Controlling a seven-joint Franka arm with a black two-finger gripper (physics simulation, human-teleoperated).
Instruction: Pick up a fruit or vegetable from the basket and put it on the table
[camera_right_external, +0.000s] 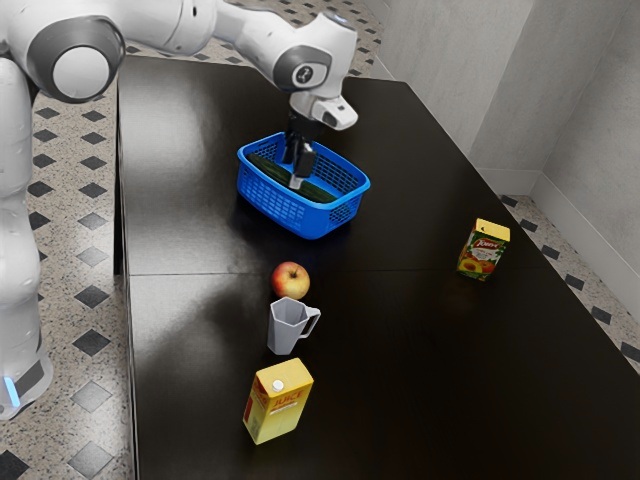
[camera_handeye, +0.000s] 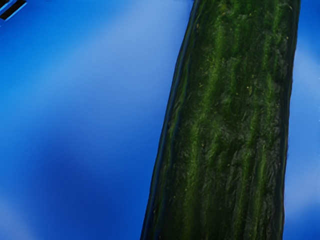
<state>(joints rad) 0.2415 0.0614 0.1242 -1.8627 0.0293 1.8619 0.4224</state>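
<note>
A white robot arm (camera_right_external: 245, 32) reaches in from the exterior view's upper left, bent at the wrist above a blue plastic basket (camera_right_external: 272, 202), its hand pointing down and the black gripper (camera_right_external: 292, 172) lowered inside the basket's rim. The jaws stand apart, one toward the basket's far side and one toward its near side, across the width of a dark green cucumber (camera_right_external: 264, 168); whether either touches the skin cannot be told. The cucumber lies in the basket, running lengthwise beneath the hand, and in the wrist view it appears close up against the basket's blue interior. On the black table (camera_right_external: 400, 370), a red-and-yellow apple (camera_right_external: 290, 280) sits near the basket, toward the exterior view's lower edge. Farther from the basket on that side stand a gray jug (camera_right_external: 285, 326), just beside the apple, and a yellow juice carton (camera_right_external: 278, 402). A smaller carton (camera_right_external: 483, 251) stands upright, well apart from the basket, toward the exterior view's right.
</note>
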